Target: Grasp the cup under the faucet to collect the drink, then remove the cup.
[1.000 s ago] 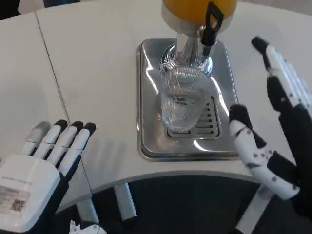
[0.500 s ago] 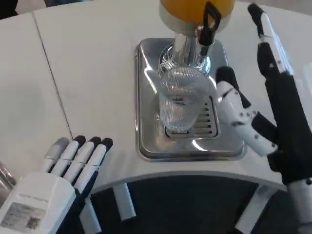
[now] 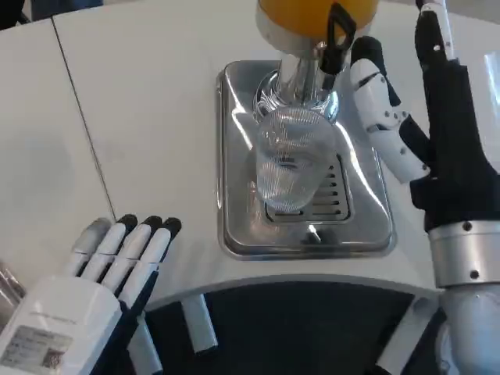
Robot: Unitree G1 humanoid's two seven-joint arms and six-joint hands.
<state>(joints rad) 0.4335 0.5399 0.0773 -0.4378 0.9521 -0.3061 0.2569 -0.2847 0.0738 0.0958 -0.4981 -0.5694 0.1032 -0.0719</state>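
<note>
Head view showed the cup point(image 3: 287, 168) standing upright on the grille of the steel drip tray point(image 3: 234, 156), directly below the faucet point(image 3: 337, 35) of the orange dispenser point(image 3: 312, 12). My right hand point(image 3: 426, 117) was raised just beside the faucet and above the tray's right edge, fingers spread and holding nothing; the cup lay to its left and lower, so I judged this the nearer hand for the grasp. The cup's long axis ran vertical, which called for a sideways wrap around its wall. My left hand point(image 3: 86, 293) rested open, fingers straight, over the near edge of the tabletop point(image 3: 141, 94), well apart from the tray. The cup's clear ribbed wall blurred against the chrome column behind it, and I could not tell whether it held any drink. My right fingertips were cut off at the frame's top.
</note>
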